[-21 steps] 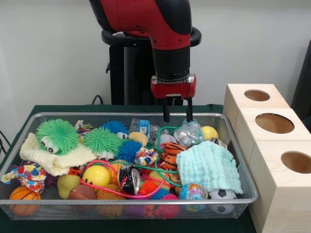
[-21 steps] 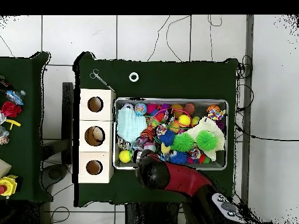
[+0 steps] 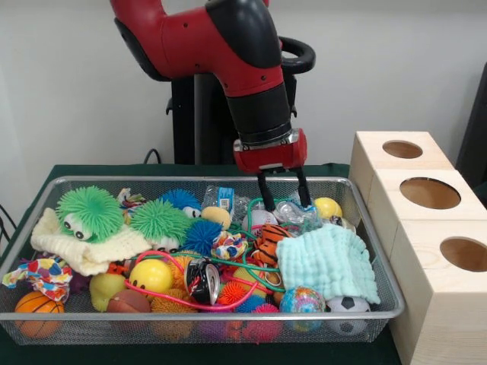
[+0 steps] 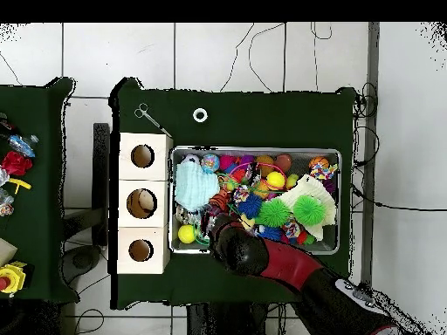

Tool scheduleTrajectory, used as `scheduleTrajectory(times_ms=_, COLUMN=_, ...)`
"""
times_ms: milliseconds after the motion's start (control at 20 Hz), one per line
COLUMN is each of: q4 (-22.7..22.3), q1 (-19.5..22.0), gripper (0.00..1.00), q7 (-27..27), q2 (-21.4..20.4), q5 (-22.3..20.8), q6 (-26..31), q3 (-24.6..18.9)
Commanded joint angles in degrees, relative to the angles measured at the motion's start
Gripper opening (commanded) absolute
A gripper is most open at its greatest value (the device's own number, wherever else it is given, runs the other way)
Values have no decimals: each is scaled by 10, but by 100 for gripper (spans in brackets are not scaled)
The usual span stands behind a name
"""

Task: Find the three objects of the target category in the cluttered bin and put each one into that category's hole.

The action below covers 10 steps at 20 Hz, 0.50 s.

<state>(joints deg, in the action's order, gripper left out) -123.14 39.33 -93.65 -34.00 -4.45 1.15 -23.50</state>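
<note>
The wire mesh bin (image 3: pixel 190 181) holds many toys. Among them are a green spiky frog (image 3: pixel 90 213), a green spiky ball (image 3: pixel 158 220), a cream knit cloth (image 3: pixel 84 247), a mint cloth (image 3: pixel 327 262), a striped tiger toy (image 3: pixel 270 239) and a yellow ball (image 3: pixel 327 207). My gripper (image 3: pixel 284 199) is open at the bin's back right. Its fingertips straddle a crumpled clear plastic bottle (image 3: pixel 293 213) and green cord. In the overhead view the arm (image 4: pixel 244 251) hides the gripper over the bin (image 4: pixel 262 149).
Three pale wooden boxes stand beside the bin, each with a round hole (image 3: pixel 402 149) (image 3: pixel 430 192) (image 3: pixel 464 253); they also show in the overhead view (image 4: pixel 142 156). On the green cloth in front of the bin lie a metal tool (image 4: pixel 150 118) and a small ring (image 4: pixel 200 114). A side table (image 4: pixel 13 166) holds more objects.
</note>
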Motion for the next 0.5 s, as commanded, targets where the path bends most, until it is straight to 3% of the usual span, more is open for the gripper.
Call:
scheduleTrajectory(times_ms=50, q4=-32, q1=27, gripper=100, q7=-141, q2=49, q5=21, q6=-33, q3=-87)
scheduleTrajectory(times_ms=500, q4=-50, q1=23, gripper=100, q7=-166, q2=42, q5=65, q6=8, q3=-82)
